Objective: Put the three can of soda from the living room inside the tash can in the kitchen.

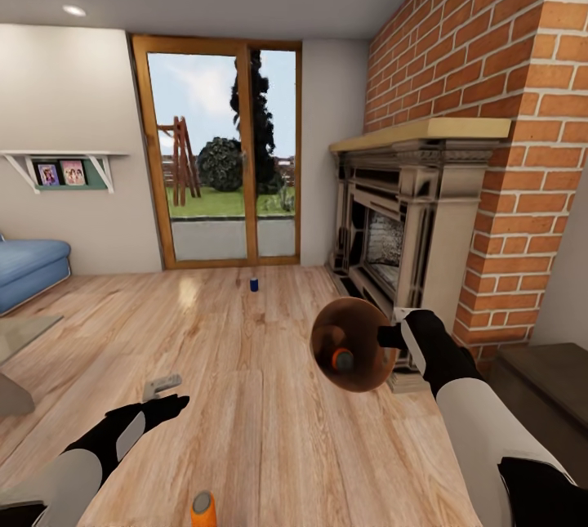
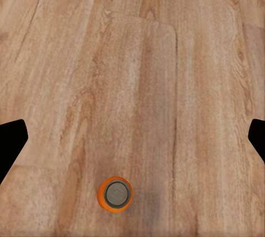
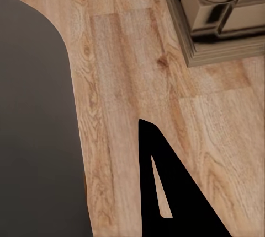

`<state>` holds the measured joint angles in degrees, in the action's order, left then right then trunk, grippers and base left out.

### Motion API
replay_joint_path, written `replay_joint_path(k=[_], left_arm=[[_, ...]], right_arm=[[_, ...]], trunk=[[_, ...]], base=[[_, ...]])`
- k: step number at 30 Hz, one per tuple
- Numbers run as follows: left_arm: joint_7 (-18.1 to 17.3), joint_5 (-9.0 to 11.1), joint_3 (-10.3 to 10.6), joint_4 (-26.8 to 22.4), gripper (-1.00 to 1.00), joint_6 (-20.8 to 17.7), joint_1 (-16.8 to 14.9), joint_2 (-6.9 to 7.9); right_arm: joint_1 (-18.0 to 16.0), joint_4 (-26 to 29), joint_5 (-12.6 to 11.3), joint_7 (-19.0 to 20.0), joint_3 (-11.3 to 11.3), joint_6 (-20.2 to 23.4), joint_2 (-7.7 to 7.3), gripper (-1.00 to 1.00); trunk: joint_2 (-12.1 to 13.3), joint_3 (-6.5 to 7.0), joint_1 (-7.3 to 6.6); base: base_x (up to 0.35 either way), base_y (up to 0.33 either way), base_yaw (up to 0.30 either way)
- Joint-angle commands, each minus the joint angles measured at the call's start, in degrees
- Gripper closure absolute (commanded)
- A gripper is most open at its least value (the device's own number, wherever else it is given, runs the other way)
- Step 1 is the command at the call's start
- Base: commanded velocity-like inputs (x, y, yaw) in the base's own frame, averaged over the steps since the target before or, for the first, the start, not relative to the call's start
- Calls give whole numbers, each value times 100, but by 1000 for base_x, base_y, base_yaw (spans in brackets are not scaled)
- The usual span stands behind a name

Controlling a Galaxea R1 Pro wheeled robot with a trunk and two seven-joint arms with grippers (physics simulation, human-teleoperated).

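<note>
No readable text, labels or numbers on cans, bin, walls or framed photos.

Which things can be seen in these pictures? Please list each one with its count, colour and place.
soda cans: three; dark blue standing on floor near the glass doors, orange standing on floor close to the robot, orange inside the bin
bin: one, coppery-brown inside, held off the floor by its rim, mouth toward camera
glass doors: wood-framed, back wall
fireplace: dark, in brick wall
sofa: light blue, at the view's left
left gripper: fingers open, above the floor
right gripper: shut on bin rim
</note>
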<state>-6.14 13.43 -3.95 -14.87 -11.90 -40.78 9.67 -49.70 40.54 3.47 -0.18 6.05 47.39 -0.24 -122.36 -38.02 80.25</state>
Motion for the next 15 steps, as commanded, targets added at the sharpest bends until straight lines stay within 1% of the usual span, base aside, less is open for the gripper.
replay_joint_path(k=[1,15], left_arm=[[0,0,0,1,-100,3,0,0],[-5,-8,13,2,-100,20,0,0]], right_arm=[[-4,7,-67,1,3,-1,1,100],[0,7,-66,1,-7,-1,6,100]], trunk=[[-42,-17,22],[-604,-268,330]], base=[[0,0,0],[0,0,0]])
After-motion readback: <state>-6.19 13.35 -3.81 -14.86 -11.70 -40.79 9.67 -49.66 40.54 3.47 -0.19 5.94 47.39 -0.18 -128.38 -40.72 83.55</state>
